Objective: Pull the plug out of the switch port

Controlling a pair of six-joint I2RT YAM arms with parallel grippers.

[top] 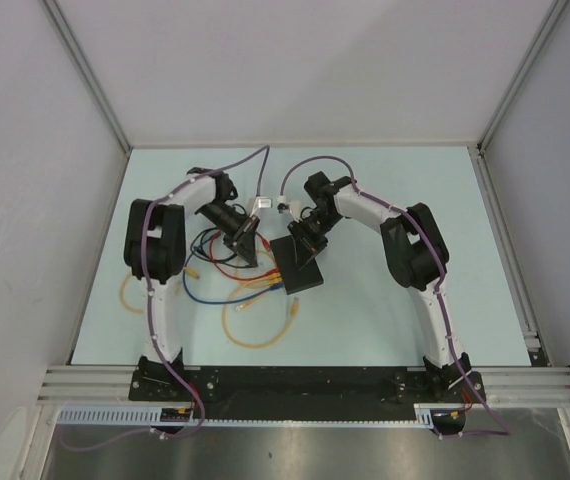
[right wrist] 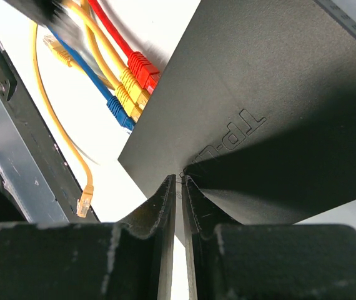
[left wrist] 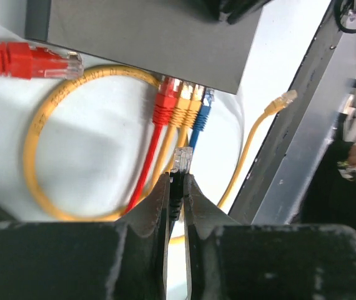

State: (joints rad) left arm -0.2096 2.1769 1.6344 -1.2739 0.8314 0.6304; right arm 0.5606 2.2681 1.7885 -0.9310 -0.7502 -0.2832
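Jaws on the left pinched the black cable [left wrist: 175, 199] behind its plug [left wrist: 181, 161]; the right pair, shut, only pressed the switch [left wrist: 147, 37], which might skid.

- The switch [right wrist: 271, 106] bore embossed letters "TP-L"; the rest lay in shadow.
- Print along the yellow cable [left wrist: 33, 147] was too small to read.

The switch [left wrist: 147, 37] was matte black. Along its edge, mid-frame, ran one red plug [left wrist: 164, 106], two yellow plugs [left wrist: 183, 107] and a blue plug [left wrist: 203, 115]. Below them came a black cable [left wrist: 175, 189] with a clear plug [left wrist: 182, 159].
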